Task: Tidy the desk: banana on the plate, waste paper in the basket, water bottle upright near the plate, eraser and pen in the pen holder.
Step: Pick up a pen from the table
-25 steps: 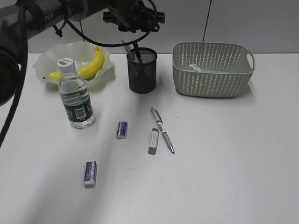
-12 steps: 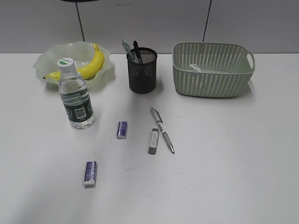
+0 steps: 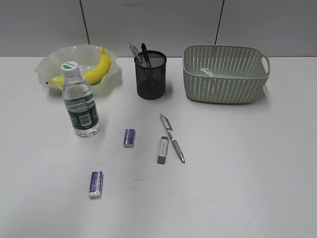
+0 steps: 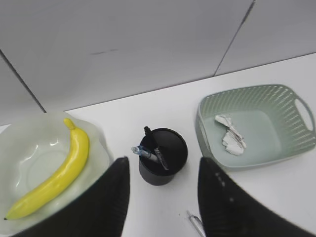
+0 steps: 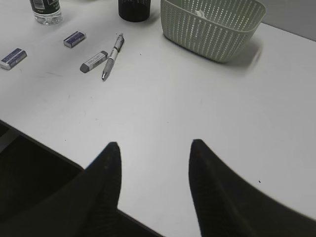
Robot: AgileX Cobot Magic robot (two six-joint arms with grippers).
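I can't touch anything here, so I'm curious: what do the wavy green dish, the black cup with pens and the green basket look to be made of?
The plate looks like pale green glass, though clear plastic is possible: glossy and see-through. The pen holder looks like black wire mesh, matte, with light showing through. The basket looks like moulded plastic, matte sage green, with regular perforations.
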